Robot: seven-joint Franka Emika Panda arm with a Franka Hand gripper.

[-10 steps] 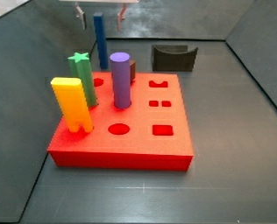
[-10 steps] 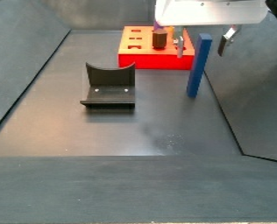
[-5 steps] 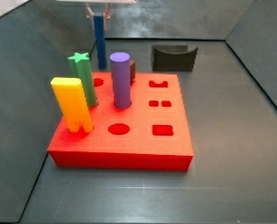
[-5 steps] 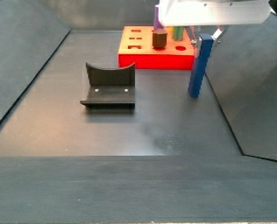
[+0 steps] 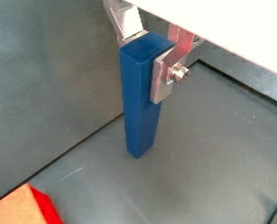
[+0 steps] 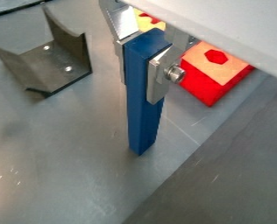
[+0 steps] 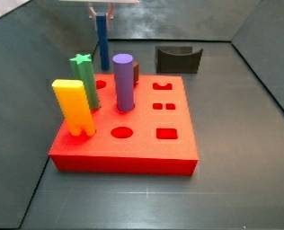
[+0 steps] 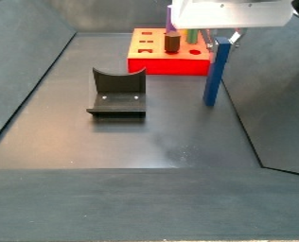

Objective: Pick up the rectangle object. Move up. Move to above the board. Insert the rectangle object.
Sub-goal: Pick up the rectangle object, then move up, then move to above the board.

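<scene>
The rectangle object (image 7: 102, 45) is a tall dark blue bar. It stands upright on the grey floor just behind the board (image 7: 145, 148), a flat red block with shaped holes. My gripper (image 7: 100, 13) is straight above the bar and shut on its top end. In both wrist views the silver fingers (image 5: 166, 74) press flat against two opposite sides of the bar (image 5: 138, 105), and its lower end touches the floor. In a side view the bar (image 8: 213, 80) stands beside the board (image 8: 178, 64) under the gripper (image 8: 220, 43).
A yellow-orange block (image 7: 74, 106), a green star peg (image 7: 84, 81) and a purple cylinder (image 7: 124, 81) stand in the board. The dark fixture (image 7: 178, 59) stands on the floor behind the board and shows in the wrist view (image 6: 45, 61). Sloping grey walls ring the floor.
A second ago the fingers stood apart round the bar's top. The gripper has since settled over it and closed on it. The bar has not moved.
</scene>
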